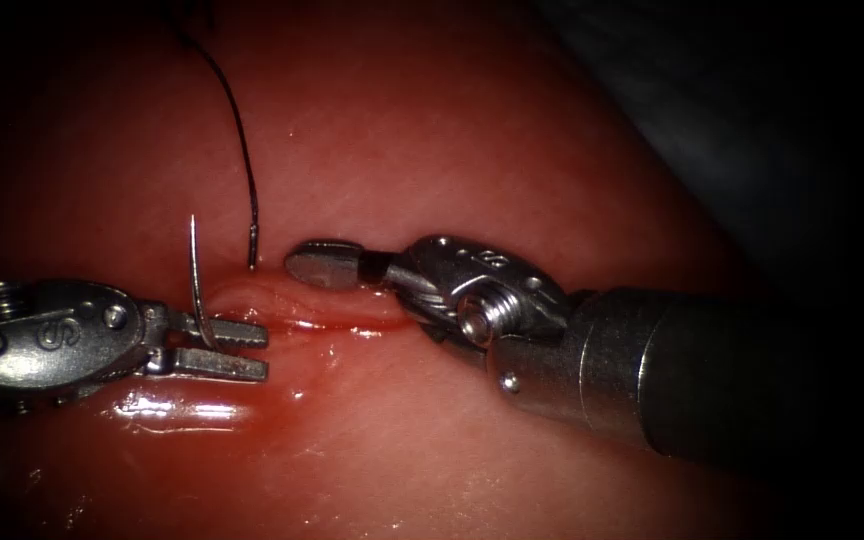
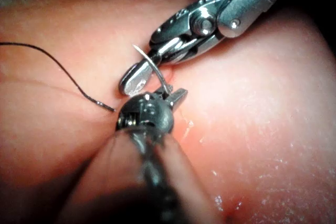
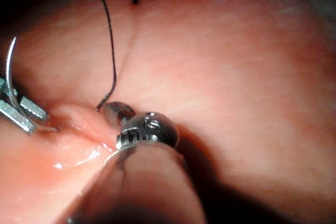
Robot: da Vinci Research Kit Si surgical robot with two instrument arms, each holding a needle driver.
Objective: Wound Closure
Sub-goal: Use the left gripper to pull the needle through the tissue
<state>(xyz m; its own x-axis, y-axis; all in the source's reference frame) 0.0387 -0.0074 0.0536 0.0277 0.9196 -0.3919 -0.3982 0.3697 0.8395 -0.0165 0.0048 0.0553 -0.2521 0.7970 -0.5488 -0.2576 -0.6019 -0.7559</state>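
so my left hand (image 1: 237, 348) is holding the needle (image 1: 195, 275) near its lower bend, tip sticking up clear of the tissue (image 1: 472, 140), thread (image 1: 237, 120) already runs into the cut (image 1: 342, 318) beside my empty right hand (image 1: 322, 264), can't tell its jaws, closing's still mostly ahead I'd say

tissue (image 1: 472, 140): red-pink, paler pink along the cut lips, glossy white glints
fluid (image 1: 187, 410): red, shiny film with white highlights
needle (image 1: 195, 275): bright silver, plain
thread (image 1: 237, 120): black, plain
left tool (image 1: 237, 348): silver-grey metal, ridged jaws, engraved "S" mark on the body
right tool (image 1: 322, 263): silver-grey metal, dark grey shaft behind
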